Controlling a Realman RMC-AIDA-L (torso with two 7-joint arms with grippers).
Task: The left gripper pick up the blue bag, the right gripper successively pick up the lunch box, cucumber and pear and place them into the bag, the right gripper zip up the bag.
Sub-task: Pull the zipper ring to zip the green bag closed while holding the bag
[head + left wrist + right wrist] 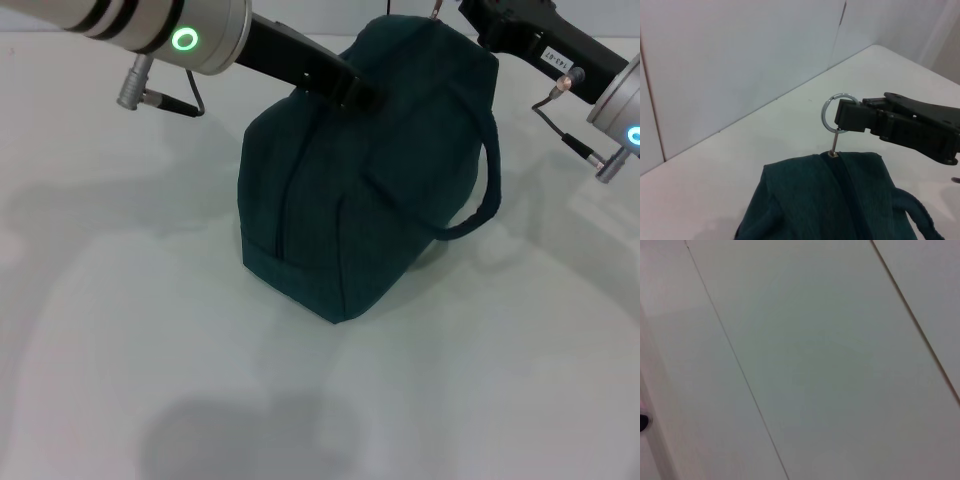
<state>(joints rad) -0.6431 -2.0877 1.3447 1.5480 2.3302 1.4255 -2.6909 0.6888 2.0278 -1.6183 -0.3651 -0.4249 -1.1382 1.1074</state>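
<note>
Surface: pale white table point(120, 330), backed by plain white wall panels point(740, 60) with thin seams; my right wrist camera shows only those panels.

Item 1, the blue bag point(370, 180): dark teal fabric, standing on the table near the far middle, zipped shut along its top as far as I can see. One loop handle point(485, 190) hangs down its right side. No logo or writing on the bag is visible to me from these angles.

Item 2, ring zipper pull point(836, 112): silver ring on a short stem, standing upright at the far end of the zip.

Item 3, the right gripper point(847, 116): reaching in from the right, fingers closed on the ring pull just above the bag's end. A small white label point(556, 58) sits on its arm; I cannot read the print.

Item 4, the left gripper point(362, 95): pressed against the bag's upper left side; I cannot tell how its jaws stand, the tips being lost against the fabric.
</note>
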